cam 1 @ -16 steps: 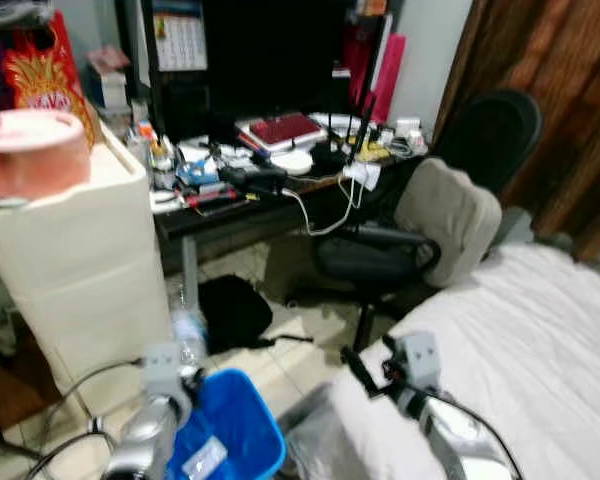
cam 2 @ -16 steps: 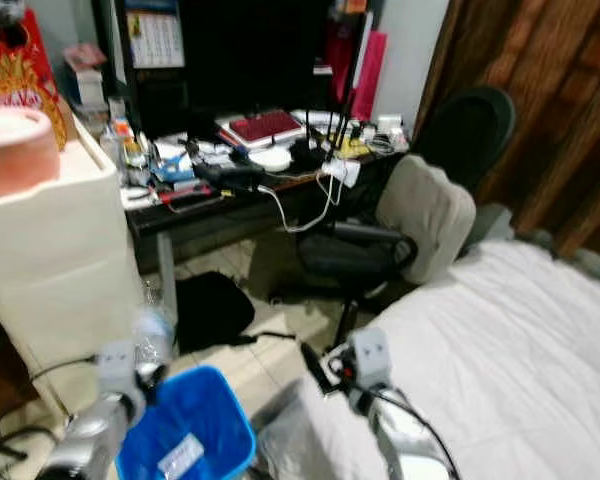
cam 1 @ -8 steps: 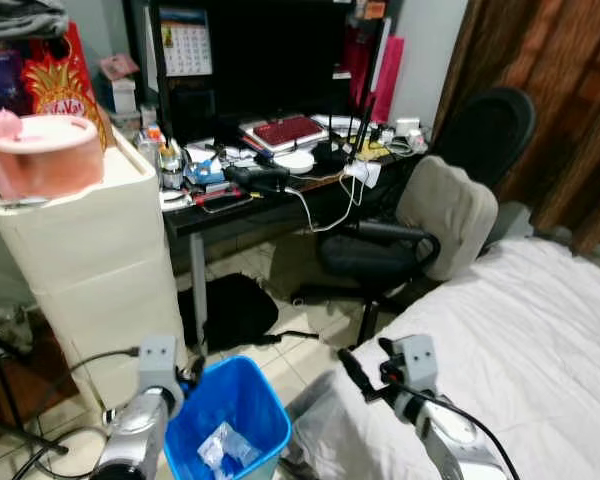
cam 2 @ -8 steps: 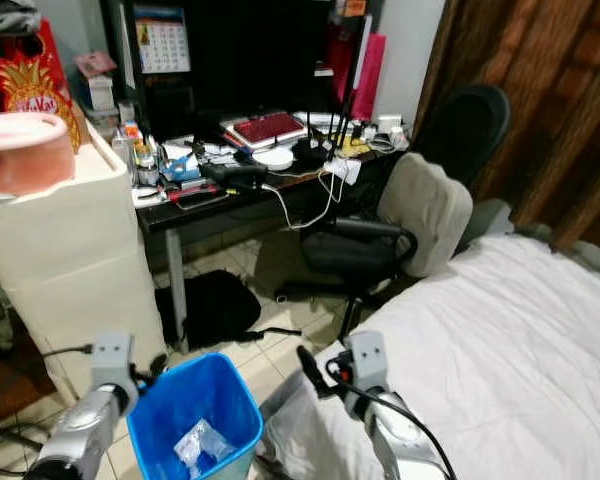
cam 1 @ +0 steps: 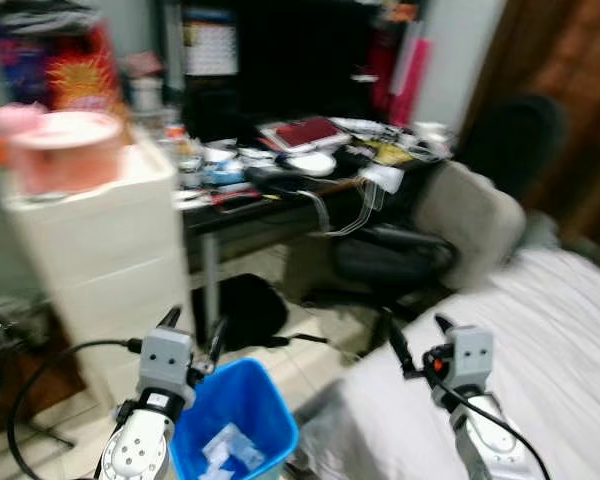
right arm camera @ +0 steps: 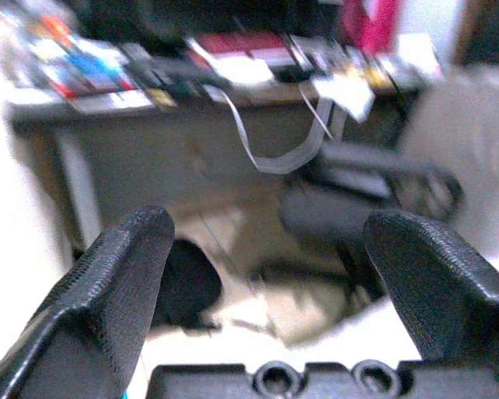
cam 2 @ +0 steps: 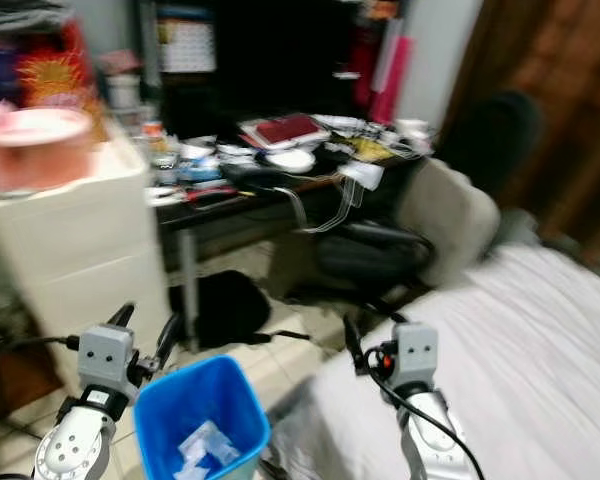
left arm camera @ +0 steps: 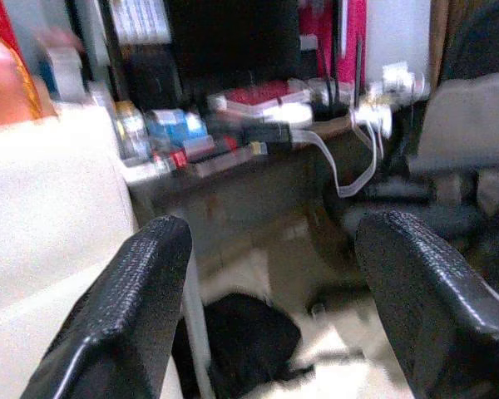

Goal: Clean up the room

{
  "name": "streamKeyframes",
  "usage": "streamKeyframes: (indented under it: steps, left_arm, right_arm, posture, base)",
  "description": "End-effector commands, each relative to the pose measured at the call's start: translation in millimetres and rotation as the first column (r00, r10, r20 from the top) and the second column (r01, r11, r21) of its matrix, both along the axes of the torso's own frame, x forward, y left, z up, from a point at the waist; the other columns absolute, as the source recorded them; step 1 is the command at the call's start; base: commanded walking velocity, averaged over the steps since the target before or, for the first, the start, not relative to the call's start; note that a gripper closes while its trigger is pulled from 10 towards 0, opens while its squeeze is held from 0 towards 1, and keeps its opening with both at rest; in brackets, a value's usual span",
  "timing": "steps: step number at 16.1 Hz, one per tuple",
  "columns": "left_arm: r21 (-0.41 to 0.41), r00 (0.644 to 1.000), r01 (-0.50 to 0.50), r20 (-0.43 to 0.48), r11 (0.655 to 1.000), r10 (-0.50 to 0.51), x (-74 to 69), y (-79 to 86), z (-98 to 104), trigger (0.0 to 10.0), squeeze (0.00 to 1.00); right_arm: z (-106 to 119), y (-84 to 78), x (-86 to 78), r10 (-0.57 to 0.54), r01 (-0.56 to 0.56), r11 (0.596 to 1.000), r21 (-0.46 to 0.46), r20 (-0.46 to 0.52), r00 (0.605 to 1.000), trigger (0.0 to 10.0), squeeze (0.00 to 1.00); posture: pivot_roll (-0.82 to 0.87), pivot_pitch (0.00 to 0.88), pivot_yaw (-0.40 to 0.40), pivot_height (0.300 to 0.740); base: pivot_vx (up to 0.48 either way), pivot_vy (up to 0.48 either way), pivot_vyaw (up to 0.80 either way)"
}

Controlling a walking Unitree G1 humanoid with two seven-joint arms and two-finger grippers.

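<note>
The head views are blurred, which suggests the robot is walking or turning. The left pincer hovers at about 7 o'clock in the head view, its two black fingers spread wide and grasping nothing. The right pincer hangs at about 5 o'clock over the near edge of the white bed, likewise released and empty.

Just beside the left pincer, toward the bed, a blue bin stands on the tiled floor with crumpled pale wrappers lying inside. It sits low between the arms, likely so that either one can drop rubbish into it.

At 12 o'clock the dark surface is crowded to its front edge: a red book, a white dish, small bottles, and a white cable drooping over the edge. These look like the clutter left to tidy.

Room to move is tight. A white drawer unit closes off the 10 o'clock side, an office chair blocks 2 o'clock, and a black bag lies under the surface. The open floor is a narrow strip between bin and chair.
</note>
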State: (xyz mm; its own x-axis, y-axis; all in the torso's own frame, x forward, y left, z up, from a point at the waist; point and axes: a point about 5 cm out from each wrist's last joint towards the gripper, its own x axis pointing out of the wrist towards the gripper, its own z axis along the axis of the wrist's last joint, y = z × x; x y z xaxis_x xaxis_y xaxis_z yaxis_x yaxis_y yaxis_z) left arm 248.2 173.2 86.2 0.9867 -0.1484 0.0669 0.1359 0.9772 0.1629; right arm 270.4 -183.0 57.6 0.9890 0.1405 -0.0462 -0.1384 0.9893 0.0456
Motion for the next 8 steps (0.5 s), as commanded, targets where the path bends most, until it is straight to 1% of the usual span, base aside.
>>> streamKeyframes:
  steps: [1, 3, 4, 6, 8]
  left_arm:
    - [-0.013, 0.999, 0.033, -0.029, 0.999, -0.033, 5.7, -8.1, 0, 10.0, 0.00]
    - [-0.006, 0.997, 0.058, -0.048, 0.998, -0.058, 6.7, -10.7, -1, 10.0, 0.00]
    - [-0.002, 0.996, 0.065, -0.064, 0.998, -0.065, 11.0, -11.0, -3, 10.0, 0.00]
    - [-0.024, 0.993, 0.071, -0.088, 0.997, -0.073, 16.8, -11.4, -6, 10.0, 0.00]
    - [-0.014, 0.991, 0.082, -0.103, 0.997, -0.083, 23.4, -11.5, -8, 10.0, 0.00]
  right_arm:
    - [-7, 0.4, 0.1, 0.005, -0.004, 1.000, 0.009, -0.054, 0.999, 10.0, 0.00]
    - [-7, 4.6, 2.4, 0.028, -0.028, 1.000, 0.003, -0.061, 0.998, 10.0, 0.00]
    - [-7, 4.1, 6.6, 0.027, -0.027, 1.000, 0.002, -0.064, 0.998, 10.0, 0.00]
    - [-6, 0.4, 9.4, 0.019, -0.020, 1.000, -0.003, -0.068, 0.998, 10.0, 0.00]
    - [-7, -1.8, 10.3, 0.010, -0.011, 1.000, -0.004, -0.072, 0.997, 10.0, 0.00]
  posture:
    - [0.13, 0.000, -0.110, 0.740]
    - [0.13, 0.000, -0.106, 0.740]
    - [0.11, 0.000, -0.097, 0.740]
    - [0.10, 0.000, -0.087, 0.740]
    - [0.09, 0.000, -0.080, 0.740]
  base:
    - [0.000, 0.000, -0.78]
    - [0.000, 0.000, -0.78]
    - [0.000, -0.480, -0.78]
    - [0.000, -0.480, -0.78]
    - [0.000, 0.000, -0.78]
